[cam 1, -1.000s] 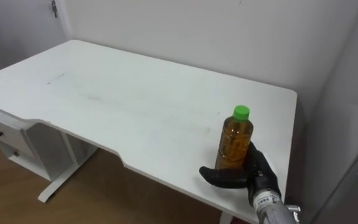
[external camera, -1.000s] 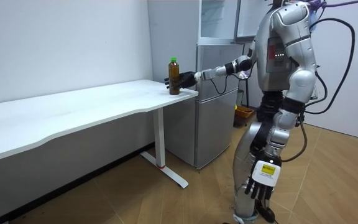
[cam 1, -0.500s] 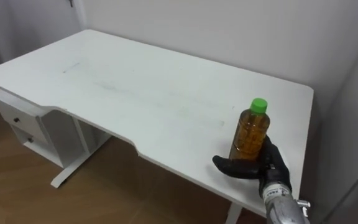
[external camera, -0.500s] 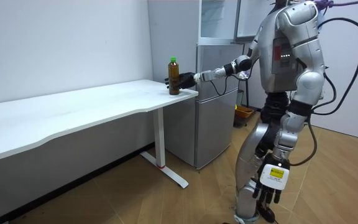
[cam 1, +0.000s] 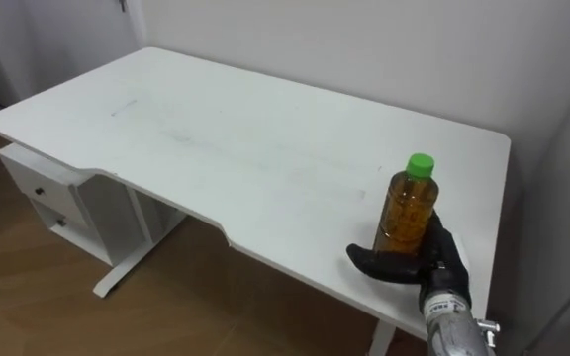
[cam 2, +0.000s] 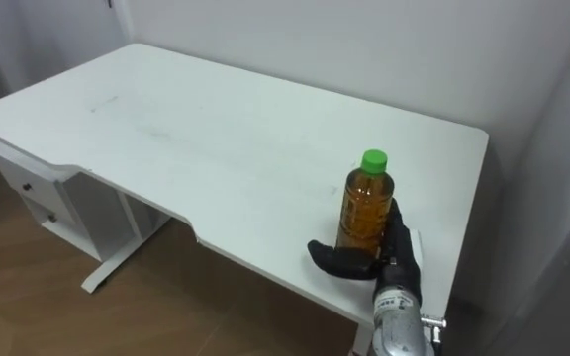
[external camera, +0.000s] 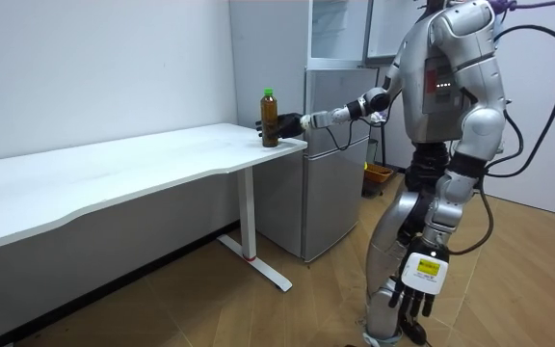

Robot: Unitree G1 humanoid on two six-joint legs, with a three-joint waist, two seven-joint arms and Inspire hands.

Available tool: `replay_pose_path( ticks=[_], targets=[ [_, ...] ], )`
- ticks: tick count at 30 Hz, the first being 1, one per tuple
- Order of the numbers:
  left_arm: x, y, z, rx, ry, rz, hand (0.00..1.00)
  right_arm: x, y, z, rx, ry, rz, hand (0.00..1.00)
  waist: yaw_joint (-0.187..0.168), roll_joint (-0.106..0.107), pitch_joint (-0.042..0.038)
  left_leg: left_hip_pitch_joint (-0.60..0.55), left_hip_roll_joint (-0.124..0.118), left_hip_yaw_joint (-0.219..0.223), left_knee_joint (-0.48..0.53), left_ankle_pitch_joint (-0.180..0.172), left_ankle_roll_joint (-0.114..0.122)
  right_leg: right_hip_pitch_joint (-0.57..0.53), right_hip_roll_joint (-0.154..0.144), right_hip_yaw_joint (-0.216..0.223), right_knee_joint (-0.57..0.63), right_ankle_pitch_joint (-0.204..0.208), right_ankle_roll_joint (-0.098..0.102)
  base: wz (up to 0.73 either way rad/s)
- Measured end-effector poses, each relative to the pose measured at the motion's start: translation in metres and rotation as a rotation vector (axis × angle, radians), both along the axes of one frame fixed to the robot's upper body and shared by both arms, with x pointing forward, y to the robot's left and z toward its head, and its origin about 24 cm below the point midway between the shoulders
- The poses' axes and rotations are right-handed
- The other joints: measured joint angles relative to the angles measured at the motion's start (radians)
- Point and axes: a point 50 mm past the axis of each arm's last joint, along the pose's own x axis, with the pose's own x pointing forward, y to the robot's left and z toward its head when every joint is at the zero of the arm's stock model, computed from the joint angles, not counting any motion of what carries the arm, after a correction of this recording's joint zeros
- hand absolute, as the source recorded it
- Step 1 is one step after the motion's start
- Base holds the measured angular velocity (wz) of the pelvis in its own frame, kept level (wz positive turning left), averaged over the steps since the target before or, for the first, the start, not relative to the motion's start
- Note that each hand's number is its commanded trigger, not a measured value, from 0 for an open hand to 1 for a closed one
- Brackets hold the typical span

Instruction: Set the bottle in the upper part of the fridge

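- Currently, your right hand (cam 1: 422,263) is open around the bottle (cam 1: 407,211), which stands upright near the table's (cam 1: 216,148) right front corner.
- The lift and the carry to the fridge (external camera: 336,145) are not yet done; your left hand (external camera: 410,297) hangs loose.

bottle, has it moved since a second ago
No: in the room view the bottle stands on the same corner of the table, right robot hand around it.

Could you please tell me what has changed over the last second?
Little. The robot's body has shifted slightly toward the room view's right, its hanging left hand with it. The right hand stays open round the bottle, which stands unmoved near the table's corner.
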Motion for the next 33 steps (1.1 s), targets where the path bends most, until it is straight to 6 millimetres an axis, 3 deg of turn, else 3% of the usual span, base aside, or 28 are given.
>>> replay_pose_path(
  ticks=[4, 5, 6, 8, 14, 22, 33],
  targets=[
    [0.003, 0.0, 0.0, 0.0, -0.008, -0.003, 0.0, 0.002, 0.0, 0.003, 0.001, -0.007, -0.005, 0.0, 0.002, 0.001, -0.0002, -0.006, 0.0, 0.0, -0.002, 0.005, -0.001, -0.012, -0.001, 0.001, 0.005, 0.001, -0.001, 0.0],
    [0.003, 0.0, 0.0, 0.0, -0.008, -0.003, 0.0, 0.002, 0.0, 0.003, 0.0, -0.006, -0.006, 0.08, 0.002, 0.001, -0.0002, -0.006, 0.0, 0.0, -0.002, 0.005, -0.001, -0.012, -0.001, 0.001, 0.005, 0.001, -0.001, 0.0],
    [0.003, 0.0, 0.0, 0.0, -0.008, -0.003, 0.0, 0.002, 0.0, 0.003, 0.0, -0.005, -0.007, 0.67, 0.002, 0.001, -0.0002, -0.006, 0.0, 0.0, -0.002, 0.006, -0.001, -0.012, -0.002, 0.001, 0.005, 0.001, -0.001, 0.0],
    [0.004, 0.0, 0.0, 0.0, -0.008, -0.003, 0.0, 0.003, 0.001, 0.003, -0.001, -0.005, -0.007, 1.0, 0.002, 0.001, -0.0002, -0.007, 0.0, 0.0, -0.002, 0.006, 0.0, -0.013, -0.002, 0.0, 0.006, 0.001, -0.001, 0.0],
    [0.004, 0.0, 0.0, -0.001, -0.009, -0.004, 0.0, 0.004, -0.008, 0.005, 0.015, 0.004, -0.058, 1.0, 0.003, 0.0, -0.0004, -0.008, 0.0, 0.001, -0.003, 0.006, 0.0, -0.018, -0.003, 0.001, 0.01, 0.001, -0.001, -0.01],
    [0.008, -0.001, 0.001, -0.003, -0.026, -0.008, 0.0, 0.01, -0.008, 0.01, 0.04, 0.008, -0.074, 1.0, 0.026, -0.001, -0.0016, -0.02, 0.0, 0.008, -0.017, 0.014, -0.001, -0.043, -0.006, 0.009, 0.015, 0.001, -0.002, -0.02],
    [0.004, 0.0, 0.0, -0.003, -0.02, -0.01, 0.0, 0.012, -0.005, 0.012, 0.056, 0.017, -0.057, 1.0, 0.028, -0.002, -0.0013, -0.021, 0.0, 0.008, -0.018, 0.014, -0.001, -0.045, -0.007, 0.012, 0.015, 0.001, -0.002, 0.0]
  ],
)
